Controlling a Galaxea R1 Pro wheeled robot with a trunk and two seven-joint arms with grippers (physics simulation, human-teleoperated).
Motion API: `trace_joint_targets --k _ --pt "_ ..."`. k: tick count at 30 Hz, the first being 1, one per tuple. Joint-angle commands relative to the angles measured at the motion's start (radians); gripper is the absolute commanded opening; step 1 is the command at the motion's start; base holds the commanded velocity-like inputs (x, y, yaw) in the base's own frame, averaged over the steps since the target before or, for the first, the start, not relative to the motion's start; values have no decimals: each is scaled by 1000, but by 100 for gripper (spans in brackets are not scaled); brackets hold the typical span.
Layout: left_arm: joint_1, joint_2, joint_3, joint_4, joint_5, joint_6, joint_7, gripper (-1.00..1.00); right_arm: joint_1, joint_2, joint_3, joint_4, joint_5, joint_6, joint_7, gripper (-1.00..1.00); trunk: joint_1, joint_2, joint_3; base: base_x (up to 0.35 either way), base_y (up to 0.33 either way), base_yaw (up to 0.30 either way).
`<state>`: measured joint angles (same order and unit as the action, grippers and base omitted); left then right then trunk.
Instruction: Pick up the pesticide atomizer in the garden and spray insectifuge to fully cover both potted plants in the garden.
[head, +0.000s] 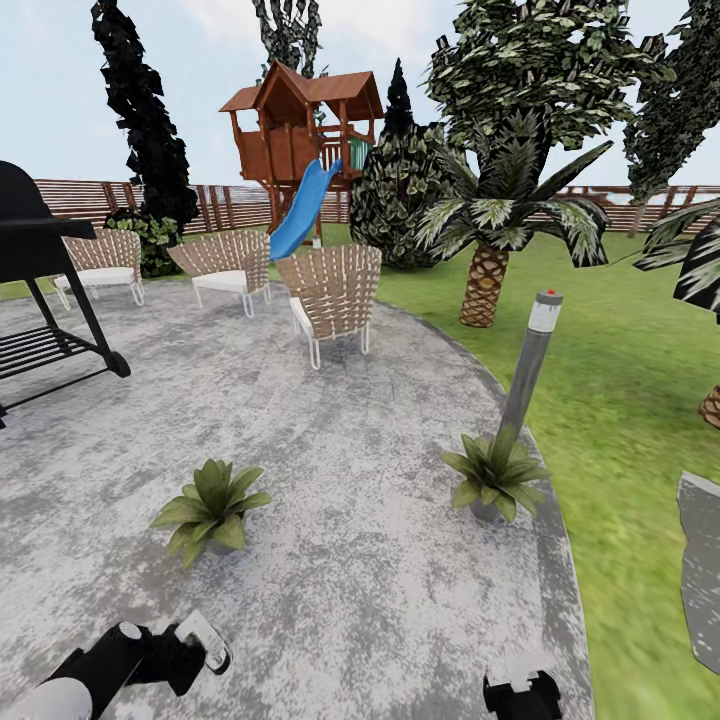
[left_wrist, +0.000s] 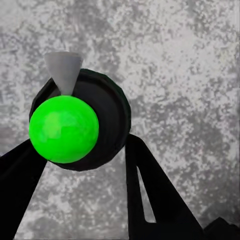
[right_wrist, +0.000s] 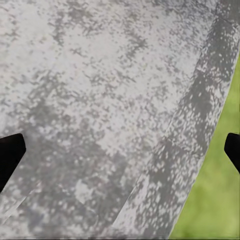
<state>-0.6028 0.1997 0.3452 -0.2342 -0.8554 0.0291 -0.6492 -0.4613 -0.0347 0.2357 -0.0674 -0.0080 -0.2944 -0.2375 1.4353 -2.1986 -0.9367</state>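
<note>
Two potted plants stand on the paved patio: one rosette (head: 210, 505) ahead of my left arm, the other (head: 495, 475) at the patio's right rim beside a lamp post. My left gripper (head: 180, 655) is low at the near left, shut on the pesticide atomizer (head: 208, 638). In the left wrist view the atomizer's dark round body (left_wrist: 107, 115), with a bright green ball and a grey cone nozzle, sits between the black fingers (left_wrist: 150, 185) over the paving. My right gripper (head: 522, 695) hangs open at the near right, its fingertips (right_wrist: 11, 150) wide apart above the patio edge.
A grey bollard lamp (head: 530, 360) rises behind the right plant. A black grill (head: 40, 290) stands at the left. Wicker chairs (head: 330, 295) sit at the patio's far side. A palm (head: 487, 280), lawn (head: 620, 400), a play tower with a blue slide (head: 300, 215) and a fence lie beyond.
</note>
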Motion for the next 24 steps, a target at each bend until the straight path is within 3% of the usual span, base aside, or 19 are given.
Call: trace_joint_targets --k 1,5,8,11,14,18,24 --pt "-4 -3 15 -3 -3 55 -8 -100 -1 6 7 5 -1 -2 -5 100 0 0 -1 0 0 0" --pt "-32 -23 24 -35 -1 247 -15 -100 0 18 3 12 -24 -2 -9 100 0 0 -1 0 0 0" --pt "-76 -36 25 -57 0 397 -27 -100 0 14 4 12 -141 0 -24 100 0 0 -1 0 0 0" --pt "-117 -41 20 -60 -3 481 -93 -100 0 12 6 12 -190 0 -27 100 0 0 -1 0 0 0" --pt "-172 -41 14 -62 -11 572 -175 -100 0 12 9 13 -203 0 -24 100 0 0 -1 0 0 0" --pt "-233 -38 12 -62 -12 713 -204 -100 0 12 9 12 -209 0 -23 100 0 0 -1 0 0 0" --pt "-259 -27 5 -62 -12 772 -246 -100 0 15 10 12 -210 0 -25 100 0 0 -1 0 0 114"
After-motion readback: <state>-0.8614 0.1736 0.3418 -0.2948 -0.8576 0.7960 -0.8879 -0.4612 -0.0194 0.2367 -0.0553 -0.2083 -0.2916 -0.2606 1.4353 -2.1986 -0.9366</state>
